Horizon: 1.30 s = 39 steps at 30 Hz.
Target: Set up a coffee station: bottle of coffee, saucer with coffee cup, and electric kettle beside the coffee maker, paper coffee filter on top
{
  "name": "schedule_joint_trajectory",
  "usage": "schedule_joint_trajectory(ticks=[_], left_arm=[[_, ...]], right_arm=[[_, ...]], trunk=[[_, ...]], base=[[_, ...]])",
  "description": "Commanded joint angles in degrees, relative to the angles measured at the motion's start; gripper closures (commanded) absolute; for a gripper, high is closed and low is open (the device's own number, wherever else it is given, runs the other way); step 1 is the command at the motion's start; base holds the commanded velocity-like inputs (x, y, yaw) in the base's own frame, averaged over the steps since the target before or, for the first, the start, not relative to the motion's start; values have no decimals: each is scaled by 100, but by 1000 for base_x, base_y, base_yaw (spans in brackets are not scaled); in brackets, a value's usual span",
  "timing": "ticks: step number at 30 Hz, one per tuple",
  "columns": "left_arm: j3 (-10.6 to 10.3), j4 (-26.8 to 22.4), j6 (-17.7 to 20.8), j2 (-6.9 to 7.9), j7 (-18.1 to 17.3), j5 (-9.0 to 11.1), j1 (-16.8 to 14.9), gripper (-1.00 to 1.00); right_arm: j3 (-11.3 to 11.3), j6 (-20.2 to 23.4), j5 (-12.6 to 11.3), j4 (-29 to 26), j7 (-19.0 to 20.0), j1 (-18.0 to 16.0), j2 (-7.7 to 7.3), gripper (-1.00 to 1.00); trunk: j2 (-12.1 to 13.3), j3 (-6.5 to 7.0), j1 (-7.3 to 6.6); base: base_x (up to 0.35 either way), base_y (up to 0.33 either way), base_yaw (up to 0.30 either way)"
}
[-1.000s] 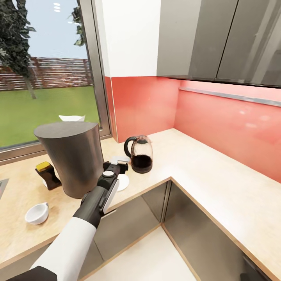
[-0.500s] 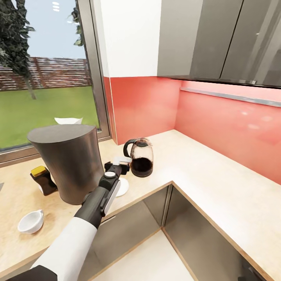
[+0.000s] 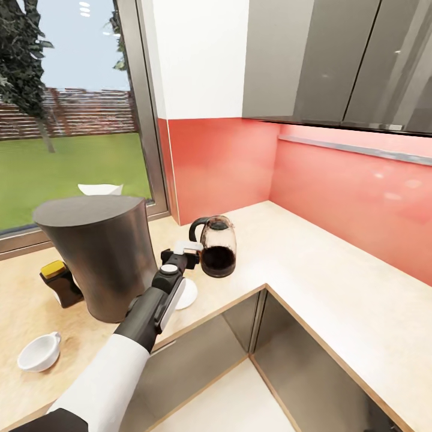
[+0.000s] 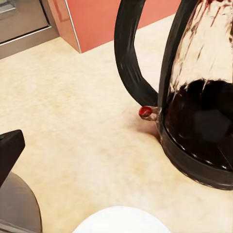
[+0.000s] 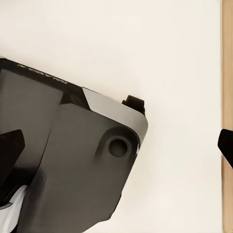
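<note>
White ceramic first: nearest us in the head view the coffee cup sits on the countertop, in front of the coffee maker and well apart from the saucer. We judge the cup-on-saucer step not yet done. The saucer lies flat, just beside the coffee maker on its kettle side, partly covered by our left arm. The bottle of coffee, yellow-capped, stands close against the coffee maker on the opposite, window-end side, so that step looks complete.

The left gripper hovers over the gap between saucer and electric kettle. Its fingers are spread and hold nothing: the wrist camera looks straight through at bare counter. We read this as the arm standing clear over the saucer zone rather than grasping.

The kettle stands upright beyond the saucer, near the coffee maker, handle turned toward it; placement looks acceptable. Behind the coffee maker's flat top a white pointed shape, probably the paper coffee filter, peeks out. We cannot tell whether it touches the top.

View differences: the left wrist view adds the kettle's dark liquid, a red switch at the handle base, and the saucer rim. The right wrist view gives a dark robot body part over pale floor; right gripper state we cannot tell.
</note>
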Motion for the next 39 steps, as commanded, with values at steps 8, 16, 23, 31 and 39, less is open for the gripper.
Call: schedule_joint_trajectory(ticks=[8, 16, 23, 31, 39], left_arm=[[-12, -7, 33, 3, 26, -9, -8, -100], [9, -6, 30, 26, 80, -12, -2, -100], [30, -7, 25, 52, 96, -26, 6, -100], [48, -1, 24, 56, 96, -34, -1, -100], [50, 1, 16, 63, 96, -44, 3, -100]], right_arm=[[-47, 30, 46, -15, 35, -2, 2, -100], [-47, 30, 46, -15, 36, -2, 2, -100], [-47, 30, 46, -15, 35, -2, 5, -100], [-47, 30, 46, -15, 38, 5, 8, -100], [-47, 30, 46, -15, 38, 13, 9, -100]], trunk=[[-10, -11, 3], [-10, -11, 3], [-10, -11, 3], [-10, -11, 3], [-10, -11, 3]], base=[[5, 0, 0], [168, 0, 0], [46, 0, 0], [67, 0, 0], [15, 0, 0]])
